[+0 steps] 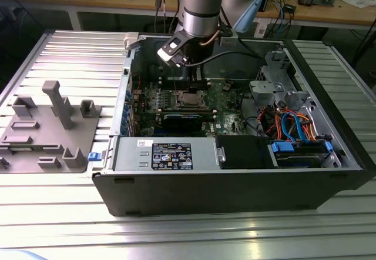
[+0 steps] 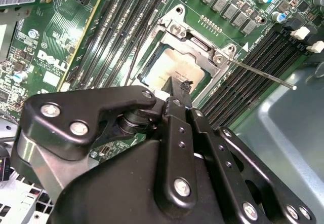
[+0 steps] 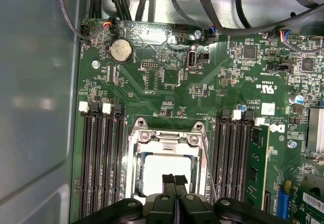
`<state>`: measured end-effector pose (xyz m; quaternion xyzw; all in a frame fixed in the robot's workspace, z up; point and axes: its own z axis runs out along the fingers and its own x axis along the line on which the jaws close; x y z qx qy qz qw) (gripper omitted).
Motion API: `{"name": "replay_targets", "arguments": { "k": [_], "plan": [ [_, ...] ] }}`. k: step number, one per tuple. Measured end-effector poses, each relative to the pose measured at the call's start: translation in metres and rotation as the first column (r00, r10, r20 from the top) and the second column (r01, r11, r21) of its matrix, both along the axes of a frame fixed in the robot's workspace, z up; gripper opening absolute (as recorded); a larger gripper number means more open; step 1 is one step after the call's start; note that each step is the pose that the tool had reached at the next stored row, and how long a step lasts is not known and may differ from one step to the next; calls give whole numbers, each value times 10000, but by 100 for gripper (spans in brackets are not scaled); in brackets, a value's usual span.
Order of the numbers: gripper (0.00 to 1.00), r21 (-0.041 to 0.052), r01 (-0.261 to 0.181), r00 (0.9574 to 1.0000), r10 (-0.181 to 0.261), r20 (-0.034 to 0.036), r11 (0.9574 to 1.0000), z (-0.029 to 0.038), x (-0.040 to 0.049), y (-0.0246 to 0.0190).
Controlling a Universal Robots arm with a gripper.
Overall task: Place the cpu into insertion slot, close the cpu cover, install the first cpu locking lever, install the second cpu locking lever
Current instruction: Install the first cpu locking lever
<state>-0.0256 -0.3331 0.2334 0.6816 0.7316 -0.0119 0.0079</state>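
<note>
I see the open computer case (image 1: 235, 183) lying on the ribbed metal table (image 1: 70, 54), with the arm reaching down into it. The motherboard (image 3: 167, 77) covers the case floor. Its socket sits between the two banks of memory slots (image 3: 101, 158), away from the board's edges. My gripper (image 3: 174, 179) hangs right over the socket, its jaws pressed together with nothing between them. The cpu cover (image 3: 164, 138) lies flat on the socket and frames the cpu (image 3: 152, 168), whose pale top shows through the window. The closed fingertips sit directly above the cpu, near one edge of the window; I cannot tell whether they touch it. In the second wrist view one thin locking lever (image 2: 263, 74) sticks out unlatched from the cover's corner, across the neighbouring memory slots
</note>
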Motion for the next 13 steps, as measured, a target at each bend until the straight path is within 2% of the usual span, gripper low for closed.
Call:
{"name": "replay_targets", "arguments": {
  "k": [12,13],
  "plan": [
    [11,-22,0,10000,0,0,10000,20,0,0],
    [11,-22,0,10000,0,0,10000,36,0,0]
  ]
}}
